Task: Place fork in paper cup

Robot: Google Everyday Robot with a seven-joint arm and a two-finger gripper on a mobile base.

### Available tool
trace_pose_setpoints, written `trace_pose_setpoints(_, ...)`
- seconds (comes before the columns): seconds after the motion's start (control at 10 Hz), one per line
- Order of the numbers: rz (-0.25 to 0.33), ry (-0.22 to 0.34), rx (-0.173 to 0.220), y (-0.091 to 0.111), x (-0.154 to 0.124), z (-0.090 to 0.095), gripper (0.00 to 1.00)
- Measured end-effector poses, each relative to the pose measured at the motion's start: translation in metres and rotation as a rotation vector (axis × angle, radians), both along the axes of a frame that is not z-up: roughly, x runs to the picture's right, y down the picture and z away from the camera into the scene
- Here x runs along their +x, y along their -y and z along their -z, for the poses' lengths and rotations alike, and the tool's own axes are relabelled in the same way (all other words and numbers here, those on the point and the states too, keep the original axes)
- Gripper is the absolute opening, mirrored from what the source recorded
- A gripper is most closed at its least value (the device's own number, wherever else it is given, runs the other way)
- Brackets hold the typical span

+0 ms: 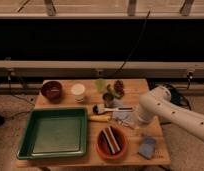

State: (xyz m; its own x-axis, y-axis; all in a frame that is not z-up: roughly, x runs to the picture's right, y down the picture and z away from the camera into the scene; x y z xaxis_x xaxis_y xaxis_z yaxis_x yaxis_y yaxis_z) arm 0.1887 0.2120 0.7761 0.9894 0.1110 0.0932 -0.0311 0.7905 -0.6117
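Presently: wooden table [70,159], one white arm [162,105] reaching in from the right side.

- Arm bends down over the table's right half. Gripper [136,123] is low at its end, just above the tabletop, right of the brush and behind the orange bowl. Open or closed: cannot tell from where I stand.
- Fork [124,119]: thin greyish streak lying flat on the table, just left of the gripper, between brush handle and orange bowl. Cannot tell if the gripper touches it.
- Cup [78,91]: upright, back of the table, left of centre, well apart from fork and gripper. Nothing seen standing in it.
- Brown bowl [51,90] just left of the cup, at the back-left corner.
- Green tray [25,142] fills the front-left.
- Brush [106,108] lies mid-table, dark head to the left, white handle pointing right.
- Yellow tool [100,118] lies just in front of the brush.
- Orange bowl [101,145] at front centre, dark flat items inside.
- Small pot [109,98] with leaves behind the brush.
- Blue block [146,148] at front right, beside the orange bowl.
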Motion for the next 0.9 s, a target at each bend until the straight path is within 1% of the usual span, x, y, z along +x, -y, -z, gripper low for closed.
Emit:
trace_pose_setpoints(0.2,-0.003,0.011,-0.001,-0.008,-0.002,-0.013,0.65)
trace_pose_setpoints(0.4,-0.004,0.027,-0.012,-0.016,-0.005,-0.025,0.65)
trace_pose_setpoints(0.7,0.004,0.032,-0.023,-0.022,-0.007,-0.034,0.65)
trace_pose_setpoints(0.9,0.005,0.022,-0.030,-0.027,-0.006,-0.039,0.65)
